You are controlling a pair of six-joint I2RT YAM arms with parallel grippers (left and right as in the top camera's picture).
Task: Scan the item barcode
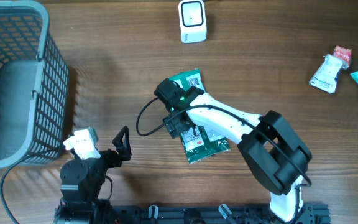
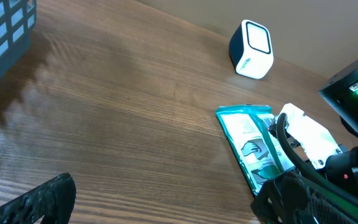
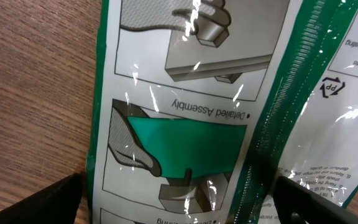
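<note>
Over the green packet [image 1: 205, 147], the right pincer [image 3: 179, 199] hangs spread (left pincer [image 1: 123, 145] too), scanner [image 1: 192, 20] beyond.

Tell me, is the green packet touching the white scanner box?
Apart. The overhead view shows a strip of bare table between the green packet and the white scanner box.

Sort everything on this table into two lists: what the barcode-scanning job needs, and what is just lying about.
Needed for the job:
- green packet, mid-table
- white scanner, at the far edge

Just lying about:
- grey basket, on the left
- small packets, at the right edge
</note>
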